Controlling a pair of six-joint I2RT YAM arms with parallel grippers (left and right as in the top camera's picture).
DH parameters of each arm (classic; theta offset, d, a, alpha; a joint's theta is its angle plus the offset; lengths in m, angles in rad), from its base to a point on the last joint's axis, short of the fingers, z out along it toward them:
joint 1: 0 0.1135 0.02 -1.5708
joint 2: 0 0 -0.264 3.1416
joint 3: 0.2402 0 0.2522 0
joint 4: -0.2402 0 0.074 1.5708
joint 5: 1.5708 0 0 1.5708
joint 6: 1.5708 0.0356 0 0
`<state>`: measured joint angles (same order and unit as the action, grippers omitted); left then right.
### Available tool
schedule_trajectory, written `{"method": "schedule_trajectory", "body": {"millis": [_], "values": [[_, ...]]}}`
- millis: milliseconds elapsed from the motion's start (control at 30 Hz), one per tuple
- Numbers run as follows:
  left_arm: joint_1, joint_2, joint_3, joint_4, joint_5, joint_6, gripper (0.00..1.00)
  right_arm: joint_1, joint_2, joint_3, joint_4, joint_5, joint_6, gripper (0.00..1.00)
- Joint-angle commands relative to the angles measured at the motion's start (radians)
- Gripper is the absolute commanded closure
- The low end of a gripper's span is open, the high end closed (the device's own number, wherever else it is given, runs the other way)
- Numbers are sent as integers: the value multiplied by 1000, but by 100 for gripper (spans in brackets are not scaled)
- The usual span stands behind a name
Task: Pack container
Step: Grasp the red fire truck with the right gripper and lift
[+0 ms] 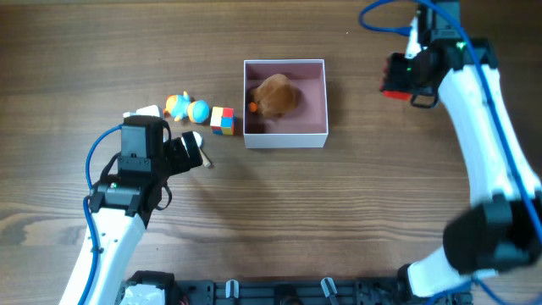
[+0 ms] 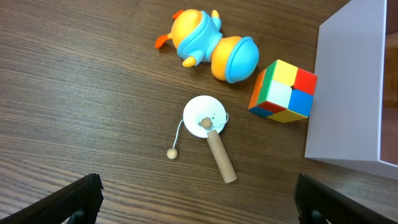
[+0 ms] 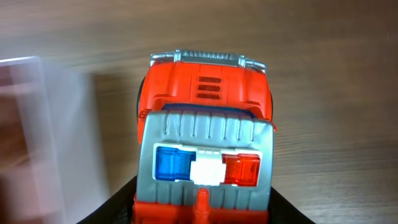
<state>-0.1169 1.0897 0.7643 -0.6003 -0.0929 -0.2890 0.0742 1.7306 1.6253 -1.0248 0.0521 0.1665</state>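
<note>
Beside the container (image 1: 284, 141) lie cube (image 1: 223, 120), duck (image 1: 186, 108); left hand (image 2: 199, 193) wide, right hand (image 3: 202, 211) holds truck (image 3: 205, 137).

- We find no words, numbers, brand marks or signs that we can read in any view.
- The toy truck (image 3: 205, 93) has a blue, a white and a red block on its grey part, and none of them carries lettering.
- The cube (image 2: 283, 91) shows only plain coloured squares.
- The container (image 1: 285, 138) has plain white walls with no print.
</note>
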Motion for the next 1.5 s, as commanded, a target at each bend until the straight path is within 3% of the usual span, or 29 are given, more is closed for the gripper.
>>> {"method": "schedule_trajectory", "body": {"millis": [0,133,367,800,1467], "values": [[-3,5,16,1,-13,21,0,145,-129,3,-15,-9,51,58],[-3,5,16,1,-13,21,0,290,-167,3,-13,31,104,53],[-3,5,16,1,-13,21,0,389,-55,3,37,30,152,53],[-3,5,16,1,-13,21,0,393,240,3,217,87,177,53],[-3,5,16,1,-13,21,0,383,278,2,266,187,174,47]]}}
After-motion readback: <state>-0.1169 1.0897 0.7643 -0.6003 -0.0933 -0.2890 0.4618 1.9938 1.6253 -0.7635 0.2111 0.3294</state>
